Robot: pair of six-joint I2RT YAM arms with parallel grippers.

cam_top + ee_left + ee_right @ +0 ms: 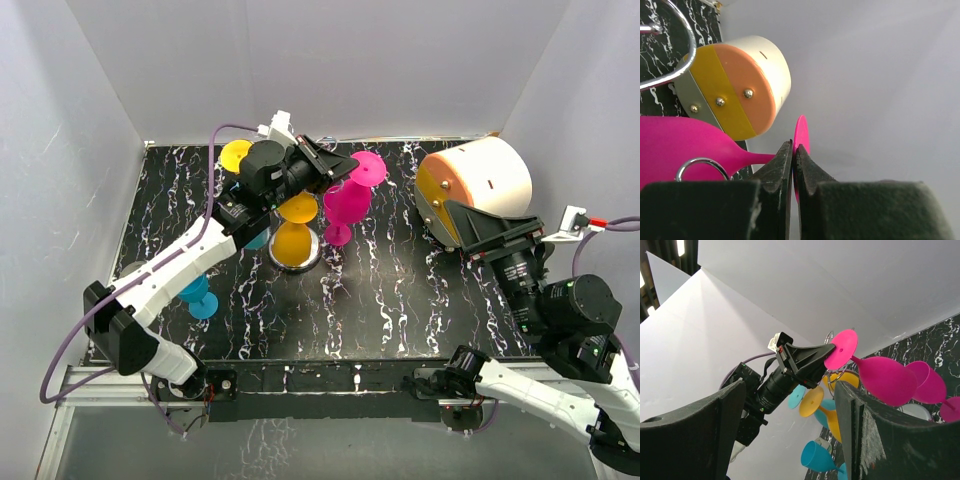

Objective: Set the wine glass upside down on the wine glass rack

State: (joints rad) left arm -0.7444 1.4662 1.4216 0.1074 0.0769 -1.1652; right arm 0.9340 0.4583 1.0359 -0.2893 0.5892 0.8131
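My left gripper [352, 172] is shut on the flat round foot of a magenta wine glass [348, 200], held tilted in the air beside the wine glass rack [296, 262]. In the left wrist view the jaws [794, 147] pinch the thin pink foot [801, 132], and the bowl [680, 145] lies against a silver wire loop [700, 164] of the rack. The right wrist view shows this glass [885, 380] with a second magenta glass [929, 384] just behind. My right gripper [462, 232] is open and empty, off to the right.
Yellow glasses [292, 240] and a cyan one hang on the rack. Another cyan glass [200, 295] is on the black marbled table at the left. A white-and-orange cylinder [478, 185] lies at the back right, next to my right gripper. White walls enclose the table.
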